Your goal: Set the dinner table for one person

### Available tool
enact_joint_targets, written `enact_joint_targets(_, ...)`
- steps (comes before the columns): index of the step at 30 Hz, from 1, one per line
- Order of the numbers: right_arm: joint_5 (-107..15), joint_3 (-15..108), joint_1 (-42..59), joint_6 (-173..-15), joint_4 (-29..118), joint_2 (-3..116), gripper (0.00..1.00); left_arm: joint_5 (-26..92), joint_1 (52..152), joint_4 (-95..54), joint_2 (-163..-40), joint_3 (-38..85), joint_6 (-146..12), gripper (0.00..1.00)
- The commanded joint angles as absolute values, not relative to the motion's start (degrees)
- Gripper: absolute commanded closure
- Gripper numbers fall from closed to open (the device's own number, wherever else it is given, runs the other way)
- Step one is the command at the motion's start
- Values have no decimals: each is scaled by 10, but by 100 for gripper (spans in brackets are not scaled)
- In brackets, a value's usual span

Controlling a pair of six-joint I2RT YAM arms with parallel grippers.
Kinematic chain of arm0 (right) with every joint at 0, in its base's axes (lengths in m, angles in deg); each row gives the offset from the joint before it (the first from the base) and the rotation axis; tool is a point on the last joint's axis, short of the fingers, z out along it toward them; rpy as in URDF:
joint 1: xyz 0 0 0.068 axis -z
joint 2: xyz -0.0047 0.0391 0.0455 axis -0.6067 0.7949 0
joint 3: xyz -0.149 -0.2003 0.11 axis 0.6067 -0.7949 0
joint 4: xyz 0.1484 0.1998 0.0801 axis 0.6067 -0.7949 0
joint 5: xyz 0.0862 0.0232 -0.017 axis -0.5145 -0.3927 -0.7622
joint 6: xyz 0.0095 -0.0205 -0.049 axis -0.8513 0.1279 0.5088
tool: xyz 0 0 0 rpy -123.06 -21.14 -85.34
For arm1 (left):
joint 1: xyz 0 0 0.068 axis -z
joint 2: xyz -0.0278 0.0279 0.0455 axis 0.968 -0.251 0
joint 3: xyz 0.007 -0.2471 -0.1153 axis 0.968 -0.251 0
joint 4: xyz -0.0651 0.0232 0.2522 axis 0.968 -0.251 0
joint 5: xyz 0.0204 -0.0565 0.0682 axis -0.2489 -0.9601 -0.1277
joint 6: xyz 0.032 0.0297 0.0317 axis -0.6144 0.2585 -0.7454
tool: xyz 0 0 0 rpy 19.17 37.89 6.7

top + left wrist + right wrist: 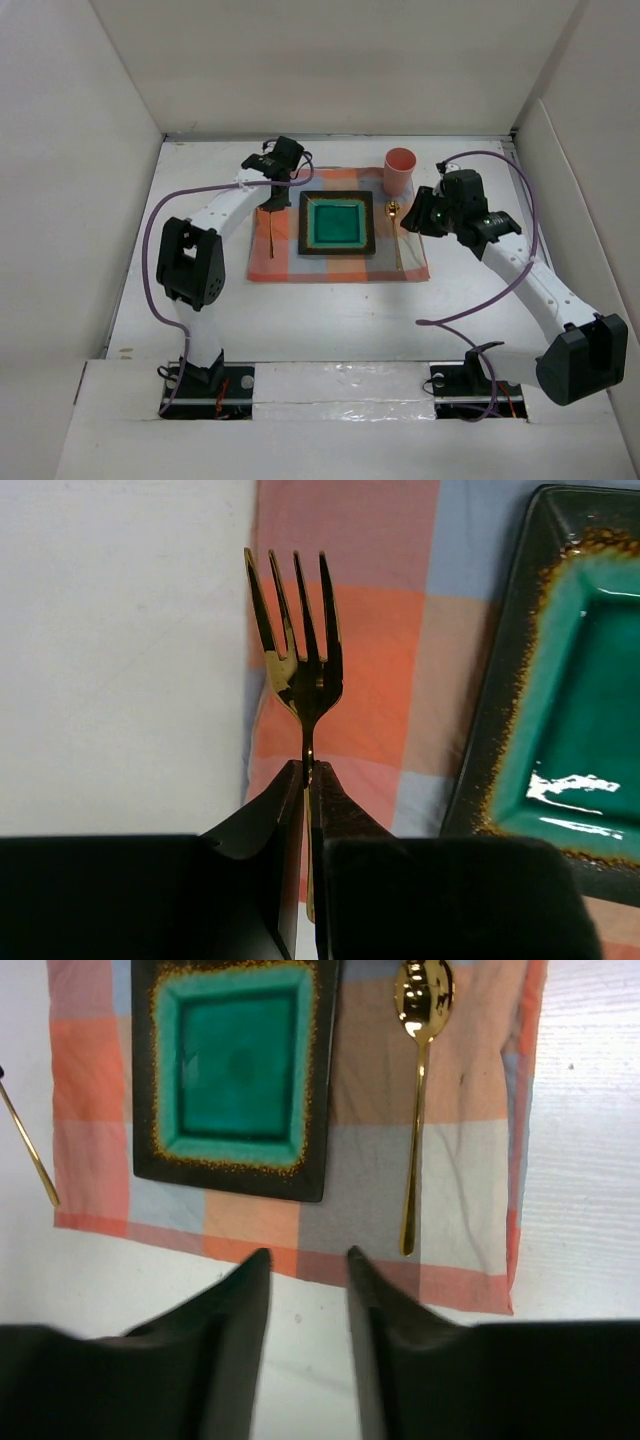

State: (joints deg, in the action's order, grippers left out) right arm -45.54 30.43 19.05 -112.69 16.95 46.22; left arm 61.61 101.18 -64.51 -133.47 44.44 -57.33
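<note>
The white dinner table [200, 300] carries an orange-and-grey checked cloth [285, 262]. A square green plate with a dark rim [337, 223] sits at the cloth's middle. A gold spoon [397, 235] lies on the cloth right of the plate. A pink cup [399, 170] stands at the cloth's far right corner. My left gripper [275, 195] is shut on a gold fork [297, 630], tines pointing far, over the cloth's left edge [370, 630], left of the plate [570, 700]. My right gripper [305, 1255] is open and empty, above the cloth's right side, by the spoon [420, 1080].
White walls enclose the table on the left, back and right [560, 170]. Purple cables loop from both arms [150, 260]. The fork's handle [28, 1150] shows at the left of the right wrist view. The arm bases stand at the near edge.
</note>
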Motion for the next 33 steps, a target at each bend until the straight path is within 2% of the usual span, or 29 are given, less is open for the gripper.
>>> enact_joint_targets(1,-449,324,194,-1123,157,452,55,643,999,-645,-1323,456,-601,100)
enact_joint_targets(2,-450,316,194,-1124,157,452,51,644,999,-643,-1338,462,-605,100)
enact_joint_targets(13,-443,304,194,-1124,149,454,51,658,1047,-626,-1388,443,-602,100)
enact_joint_targets(33,-449,291,194,-1117,151,461,51,651,1047,-604,-1446,446,-594,100)
